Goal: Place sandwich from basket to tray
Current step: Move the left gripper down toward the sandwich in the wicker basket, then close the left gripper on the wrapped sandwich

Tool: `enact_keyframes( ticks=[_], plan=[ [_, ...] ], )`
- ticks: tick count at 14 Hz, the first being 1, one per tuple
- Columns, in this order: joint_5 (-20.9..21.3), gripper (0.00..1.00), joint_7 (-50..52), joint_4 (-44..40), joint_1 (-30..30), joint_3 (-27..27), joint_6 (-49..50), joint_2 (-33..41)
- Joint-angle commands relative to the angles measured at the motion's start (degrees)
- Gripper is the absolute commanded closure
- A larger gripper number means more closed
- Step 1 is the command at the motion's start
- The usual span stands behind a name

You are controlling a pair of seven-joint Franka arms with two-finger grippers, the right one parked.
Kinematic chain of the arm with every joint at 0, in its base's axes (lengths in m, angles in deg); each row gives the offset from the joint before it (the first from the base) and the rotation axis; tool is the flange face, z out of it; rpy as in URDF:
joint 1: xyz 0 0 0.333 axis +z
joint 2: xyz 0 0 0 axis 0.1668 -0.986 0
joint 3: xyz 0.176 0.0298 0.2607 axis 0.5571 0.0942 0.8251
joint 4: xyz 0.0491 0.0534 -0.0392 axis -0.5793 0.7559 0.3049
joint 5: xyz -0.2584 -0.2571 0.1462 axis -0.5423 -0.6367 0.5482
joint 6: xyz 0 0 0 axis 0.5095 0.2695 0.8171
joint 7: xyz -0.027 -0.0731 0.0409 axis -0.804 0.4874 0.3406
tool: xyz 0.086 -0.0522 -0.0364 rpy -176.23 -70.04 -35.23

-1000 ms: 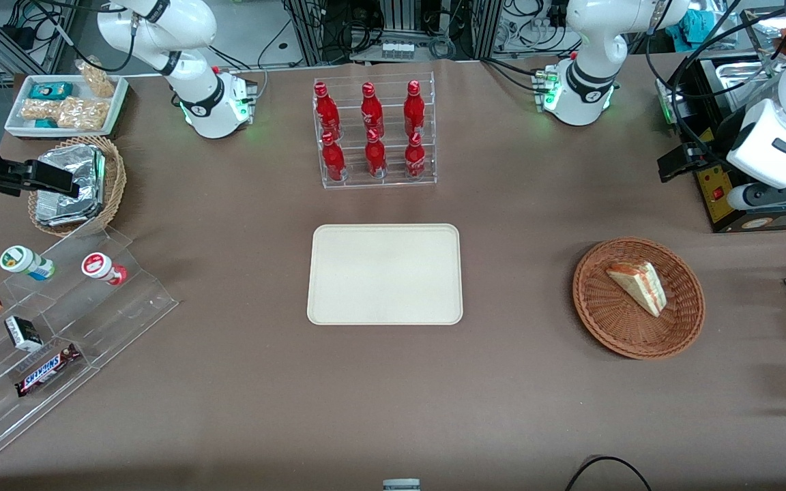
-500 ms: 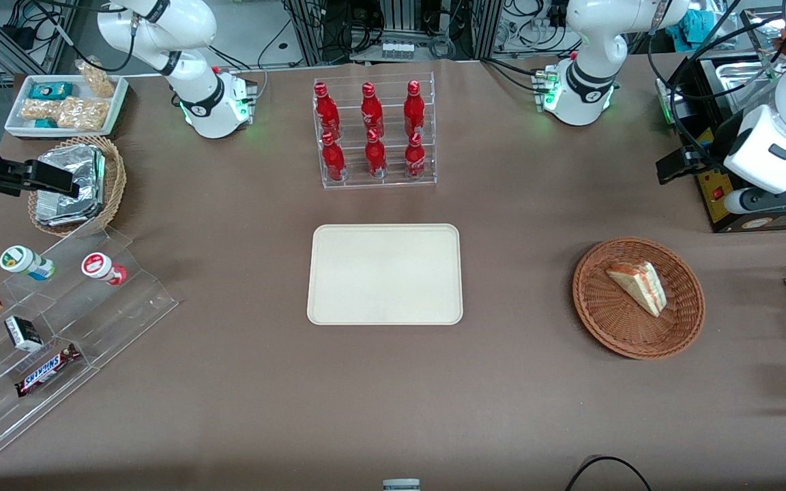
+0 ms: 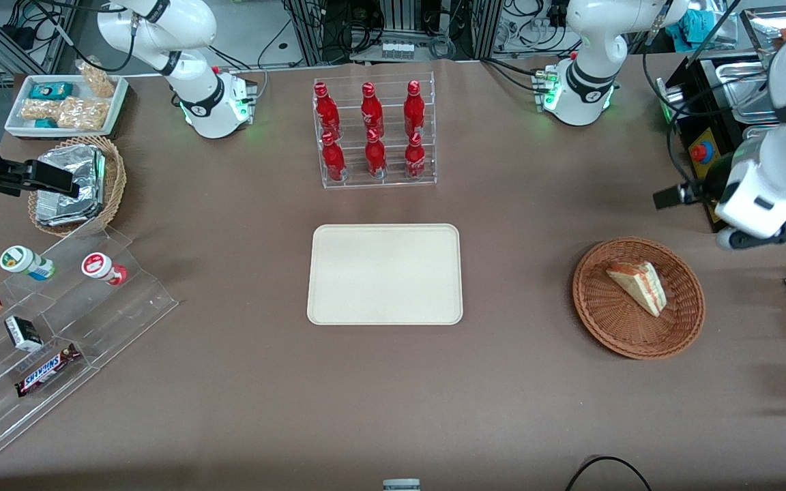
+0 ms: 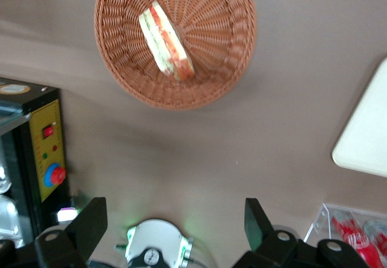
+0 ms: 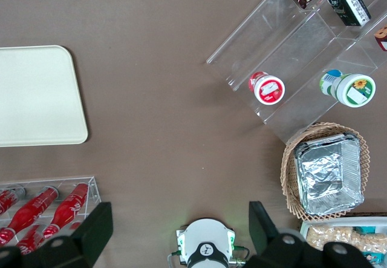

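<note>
The sandwich [image 3: 637, 286] is a pale wedge with red and green layers, lying in the round reddish-brown wicker basket [image 3: 604, 324] toward the working arm's end of the table. The cream tray [image 3: 385, 274] lies bare at the table's middle. My left gripper [image 3: 669, 198] hangs above the table, a little farther from the front camera than the basket and not touching it. In the left wrist view the sandwich [image 4: 166, 41] rests in the basket [image 4: 227, 56], a tray [image 4: 366, 141] corner shows, and the gripper [image 4: 174, 219] is open with nothing between its black fingers [image 4: 91, 222].
A black box with a red button [image 3: 703, 153] stands close beside the gripper. The working arm's base [image 3: 580, 92] and a rack of red bottles [image 3: 374, 133] sit farther back. A clear snack shelf [image 3: 59, 327] and a tan basket of foil packets [image 3: 72, 184] lie toward the parked arm's end.
The left arm has swung down and nearer the front camera, toward the basket, uncovering the red button on the black box. Sandwich, basket and tray have not moved.
</note>
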Motion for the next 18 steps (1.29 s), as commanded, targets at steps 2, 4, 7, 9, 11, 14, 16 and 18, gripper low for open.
enact_keyframes(
  ticks=[2, 4, 7, 9, 11, 14, 16, 18],
  plan=[
    [0.42, 0.0, 5.0, 14.09, 0.62, -0.35, -14.78, 2.58],
    [0.51, 0.0, 10.12, 15.86, 0.62, -0.26, -19.01, 0.74],
    [0.6, 0.0, 11.45, 19.28, 0.62, 0.61, -26.11, -1.47],
    [0.51, 0.0, 11.54, 24.46, 0.71, 1.85, -34.98, -2.26],
    [0.42, 0.0, 12.5, 25.63, 0.62, 2.64, -38.97, -3.84],
    [0.51, 0.0, 13.21, 25.62, 0.62, 3.87, -43.27, -6.21],
    [0.51, 0.0, 13.38, 25.63, 0.62, 4.31, -45.48, -7.79],
    [0.42, 0.0, 13.47, 26.15, 0.71, 4.57, -46.36, -8.67]
  ],
)
